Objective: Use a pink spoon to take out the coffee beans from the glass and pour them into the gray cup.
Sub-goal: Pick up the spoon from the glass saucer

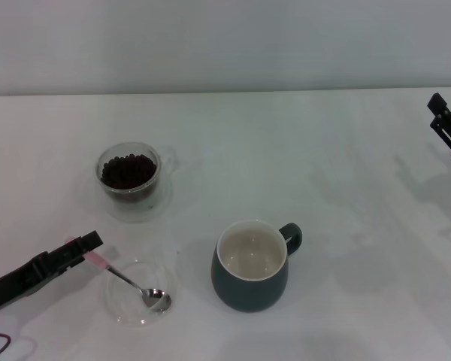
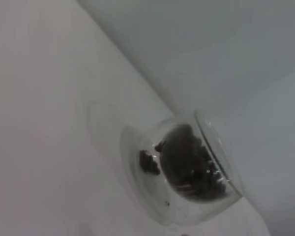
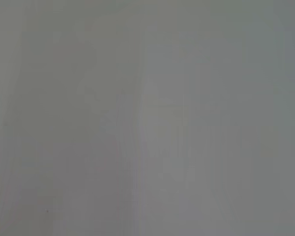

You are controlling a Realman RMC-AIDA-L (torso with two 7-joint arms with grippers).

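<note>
I am looking at a plain white tabletop [image 1: 346, 150] under a pale wall. My left hand [image 1: 86, 246] is reaching in low from my left and closing on the pink end of the pink spoon [image 1: 128, 280]; I cannot tell how firmly. The spoon is running away from that hand toward the gray cup [image 1: 250, 265], its metal bowl resting in a shallow glass dish [image 1: 120, 304]. The glass [image 1: 129, 174] is holding the coffee beans [image 1: 126, 171] farther back; the cup is sitting empty. My right hand [image 1: 447, 128] is parked far right, grip unclear.
</note>
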